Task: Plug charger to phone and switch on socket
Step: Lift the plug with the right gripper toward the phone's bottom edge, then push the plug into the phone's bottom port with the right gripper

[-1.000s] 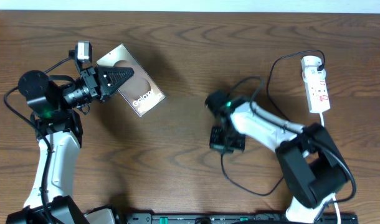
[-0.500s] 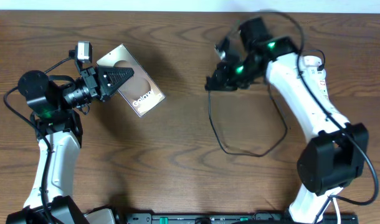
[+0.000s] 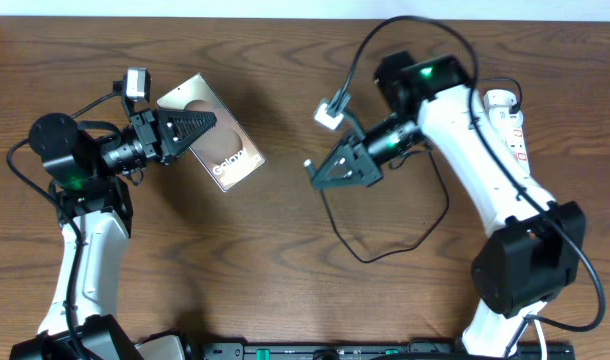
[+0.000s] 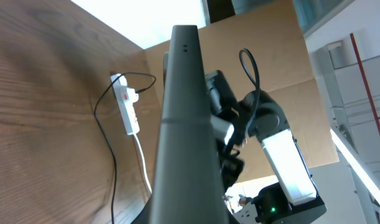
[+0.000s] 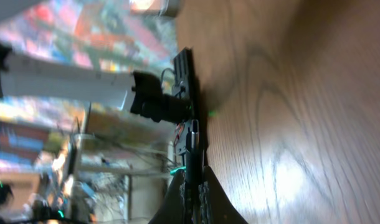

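Observation:
My left gripper (image 3: 197, 128) is shut on the phone (image 3: 223, 148), a dark bronze rectangle held above the table at the left. In the left wrist view the phone (image 4: 184, 118) shows edge-on as a dark slab. My right gripper (image 3: 313, 170) is shut on the charger (image 3: 360, 250) near its plug tip and points left at the phone, a gap away. In the right wrist view the fingers (image 5: 177, 199) clamp the thin plug (image 5: 191, 155). The cable loops back to the white socket (image 3: 507, 135) at the right, which also shows in the left wrist view (image 4: 125, 107).
The charger's slack hangs in a loop over the table's middle. A white plug adapter (image 3: 499, 100) sits at the socket's far end and its white cord (image 3: 517, 190) runs toward the front. A black bar (image 3: 385, 350) lies along the front edge.
My right gripper has swung with the cable from the table's middle up to the back, then down and left toward the phone. My left gripper and the phone have stayed still.

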You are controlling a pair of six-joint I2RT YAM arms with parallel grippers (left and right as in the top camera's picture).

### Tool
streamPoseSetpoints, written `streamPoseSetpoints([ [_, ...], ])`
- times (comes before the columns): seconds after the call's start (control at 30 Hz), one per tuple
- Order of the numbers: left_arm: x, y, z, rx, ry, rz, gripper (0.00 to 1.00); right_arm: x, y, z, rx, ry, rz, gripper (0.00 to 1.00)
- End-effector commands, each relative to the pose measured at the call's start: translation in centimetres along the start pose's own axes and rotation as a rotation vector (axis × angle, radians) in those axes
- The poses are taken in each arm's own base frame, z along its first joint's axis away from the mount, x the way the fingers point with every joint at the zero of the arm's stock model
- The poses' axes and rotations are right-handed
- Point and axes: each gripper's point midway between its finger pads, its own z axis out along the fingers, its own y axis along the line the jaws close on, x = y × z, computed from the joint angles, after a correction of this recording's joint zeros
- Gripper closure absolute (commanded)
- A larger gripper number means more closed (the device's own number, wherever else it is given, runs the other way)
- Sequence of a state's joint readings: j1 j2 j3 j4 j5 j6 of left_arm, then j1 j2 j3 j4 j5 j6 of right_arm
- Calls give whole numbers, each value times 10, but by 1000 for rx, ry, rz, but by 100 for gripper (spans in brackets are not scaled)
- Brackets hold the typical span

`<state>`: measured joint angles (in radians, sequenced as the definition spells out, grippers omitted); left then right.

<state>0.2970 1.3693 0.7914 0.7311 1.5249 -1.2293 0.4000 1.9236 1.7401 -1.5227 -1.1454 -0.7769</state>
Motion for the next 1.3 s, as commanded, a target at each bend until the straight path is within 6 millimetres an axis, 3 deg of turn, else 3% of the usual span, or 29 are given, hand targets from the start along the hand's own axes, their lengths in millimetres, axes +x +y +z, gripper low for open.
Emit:
streamPoseSetpoints([
  [0.0,5,-8,0,14,41,50,93,1,12,21,-81,-15,-136,99],
  [0.2,6,-8,0,16,45,51,92,1,18,47,-197,-81,-188,99],
  [0.4,7,-9,2,19,51,81,93,1,25,59,-259,-108,-206,99],
  [0.73,23,-14,23,54,123,166,92,-5,25,62,-271,-111,-163,99],
  [1.27,29,-16,29,66,146,183,92,-7,25,64,-271,-111,-170,99],
])
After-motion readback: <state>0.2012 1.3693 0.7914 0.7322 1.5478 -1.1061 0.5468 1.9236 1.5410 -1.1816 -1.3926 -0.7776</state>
